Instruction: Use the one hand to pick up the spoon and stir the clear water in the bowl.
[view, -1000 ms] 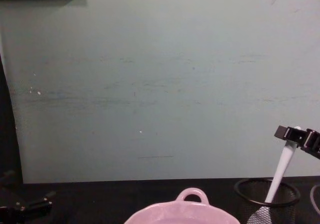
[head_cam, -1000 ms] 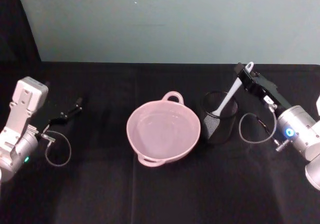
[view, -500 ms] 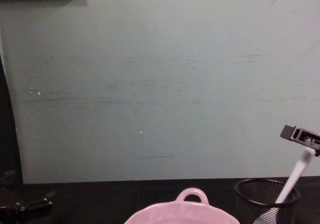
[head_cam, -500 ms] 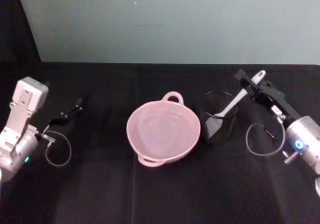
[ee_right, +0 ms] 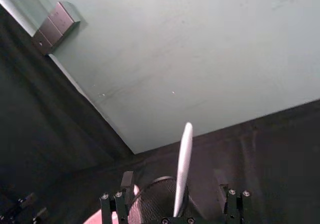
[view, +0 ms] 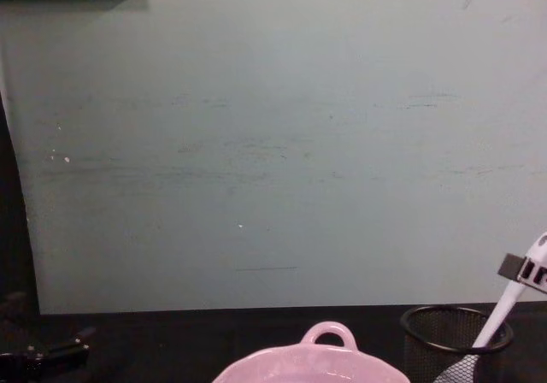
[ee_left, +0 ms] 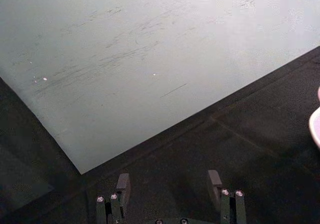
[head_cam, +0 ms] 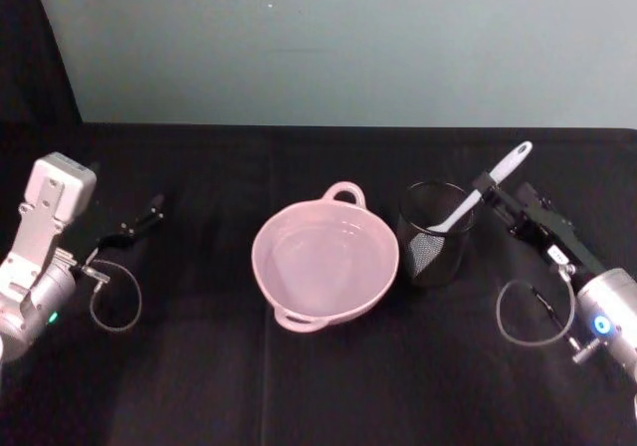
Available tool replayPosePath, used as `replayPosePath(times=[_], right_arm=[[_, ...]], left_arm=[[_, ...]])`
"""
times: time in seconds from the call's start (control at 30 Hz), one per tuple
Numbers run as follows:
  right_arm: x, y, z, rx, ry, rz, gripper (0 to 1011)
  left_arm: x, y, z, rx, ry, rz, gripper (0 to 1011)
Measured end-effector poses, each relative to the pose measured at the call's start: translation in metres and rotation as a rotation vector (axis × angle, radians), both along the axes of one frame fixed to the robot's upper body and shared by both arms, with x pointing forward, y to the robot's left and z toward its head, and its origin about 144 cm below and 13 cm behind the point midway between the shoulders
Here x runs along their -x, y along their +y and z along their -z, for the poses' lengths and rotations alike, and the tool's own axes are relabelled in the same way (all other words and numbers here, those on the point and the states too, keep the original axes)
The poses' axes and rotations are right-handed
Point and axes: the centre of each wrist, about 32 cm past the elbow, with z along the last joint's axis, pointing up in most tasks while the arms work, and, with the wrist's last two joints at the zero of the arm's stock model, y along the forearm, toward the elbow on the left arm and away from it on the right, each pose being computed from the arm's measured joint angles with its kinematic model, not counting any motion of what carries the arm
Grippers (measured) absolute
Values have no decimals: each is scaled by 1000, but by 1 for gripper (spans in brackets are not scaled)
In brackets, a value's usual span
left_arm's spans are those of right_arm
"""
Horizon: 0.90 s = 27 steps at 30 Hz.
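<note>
The pale pink bowl [head_cam: 325, 264] sits mid-table, and a faint sheen of clear water [head_cam: 320, 252] shows inside it. To its right stands a black mesh cup [head_cam: 435, 233] holding the white spoon [head_cam: 478, 191], which leans up and to the right. My right gripper [head_cam: 492, 191] is at the middle of the spoon's handle. In the right wrist view its fingers [ee_right: 125, 182] stand wide apart, open, with the spoon [ee_right: 183, 165] between them and untouched. In the chest view the spoon [view: 511, 297] rises from the cup [view: 456, 332] at the right edge. My left gripper [head_cam: 147, 213] rests open at the far left.
A black cloth covers the table [head_cam: 318, 386], and a pale green wall [head_cam: 338, 38] runs along the back. Loose cable loops [head_cam: 117, 302] hang by each wrist. The bowl's loop handle [view: 328, 332] shows low in the chest view.
The spoon has tipped from steep to leaning far right. My right gripper has drawn back to the right and lower, sliding from the handle's end toward its middle. The left arm is still.
</note>
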Motion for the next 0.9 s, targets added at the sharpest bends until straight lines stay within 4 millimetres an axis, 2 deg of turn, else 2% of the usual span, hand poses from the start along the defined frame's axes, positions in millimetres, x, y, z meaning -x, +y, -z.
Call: replayPosePath(times=[0.17, 0.5, 0.7, 0.9], right_arm=[[8, -4, 6, 3, 17, 13, 1002], [13, -29, 2, 102, 60, 58, 1002], [6, -42, -6, 240, 74, 86, 1002], [-9, -41, -9, 349, 65, 94, 1002]], left_arm=[[0, 0, 0, 0, 0, 0, 1011], [0, 0, 0, 0, 0, 0, 1011], [0, 0, 0, 0, 0, 0, 1011], [0, 0, 0, 0, 0, 0, 1011]])
